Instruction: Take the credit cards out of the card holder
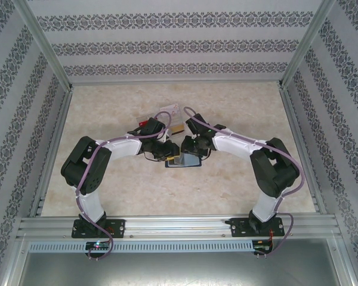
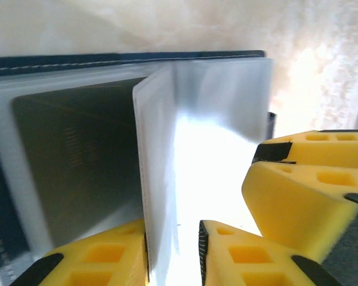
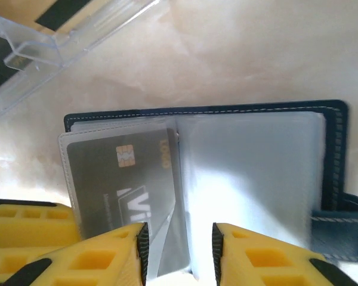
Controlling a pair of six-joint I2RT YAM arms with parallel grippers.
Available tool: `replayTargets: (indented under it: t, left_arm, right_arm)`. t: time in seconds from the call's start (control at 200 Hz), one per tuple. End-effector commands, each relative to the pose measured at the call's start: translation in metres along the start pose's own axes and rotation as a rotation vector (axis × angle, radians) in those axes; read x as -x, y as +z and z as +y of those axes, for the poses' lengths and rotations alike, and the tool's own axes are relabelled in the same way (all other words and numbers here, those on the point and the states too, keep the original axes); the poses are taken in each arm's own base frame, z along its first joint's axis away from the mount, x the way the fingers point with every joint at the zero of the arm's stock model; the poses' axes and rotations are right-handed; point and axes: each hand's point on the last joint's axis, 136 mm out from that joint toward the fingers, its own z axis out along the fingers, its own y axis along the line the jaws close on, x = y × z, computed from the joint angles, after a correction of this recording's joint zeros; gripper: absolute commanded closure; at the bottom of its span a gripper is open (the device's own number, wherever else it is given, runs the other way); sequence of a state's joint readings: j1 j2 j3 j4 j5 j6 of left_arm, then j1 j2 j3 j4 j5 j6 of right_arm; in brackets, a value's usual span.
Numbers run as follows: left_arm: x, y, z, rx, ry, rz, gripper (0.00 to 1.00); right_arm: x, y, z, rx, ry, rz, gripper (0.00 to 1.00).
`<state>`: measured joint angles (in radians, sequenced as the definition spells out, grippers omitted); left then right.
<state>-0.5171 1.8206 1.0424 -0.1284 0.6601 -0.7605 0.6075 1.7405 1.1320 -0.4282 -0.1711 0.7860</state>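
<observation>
Both arms bend inward, left tool (image 2: pixel 173 241) and right tool (image 3: pixel 179 244) nearly meeting, jaws slightly parted.

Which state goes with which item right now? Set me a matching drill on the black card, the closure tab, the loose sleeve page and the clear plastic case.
Items:
1. black card
2. closure tab
3. sleeve page
4. clear plastic case

States:
A. lying on the table, apart from the card holder
B. standing up between the left gripper's yellow fingers
C. tucked inside a sleeve, chip showing
D. at the holder's right edge in the right wrist view

Pairs: 1-C, 2-D, 3-B, 4-A
</observation>
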Motion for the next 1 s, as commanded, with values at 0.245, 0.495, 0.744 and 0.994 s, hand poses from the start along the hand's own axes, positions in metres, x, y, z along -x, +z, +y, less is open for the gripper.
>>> replayTargets:
  t: [0.245, 0.495, 0.744, 0.994]
  left_arm:
    - [0.000, 0.003, -0.053, -0.171, 0.083, 0.010, 0.57]
    - [0.001, 0.015, -0.056, -0.202, 0.067, 0.014, 0.52]
    - [-0.002, 0.018, -0.047, -0.171, 0.061, 0.023, 0.52]
    - [0.009, 0.003, -0.024, -0.048, 0.027, -0.059, 0.55]
  right_arm:
    - [0.018, -0.052, -0.008, 0.029, 0.030, -0.184, 0.61]
    - [0.022, -0.060, -0.013, 0.020, 0.047, -0.222, 0.62]
    - [0.022, -0.058, -0.013, 0.029, 0.064, -0.235, 0.64]
    - [0.015, -0.041, -0.010, 0.011, 0.041, -0.170, 0.65]
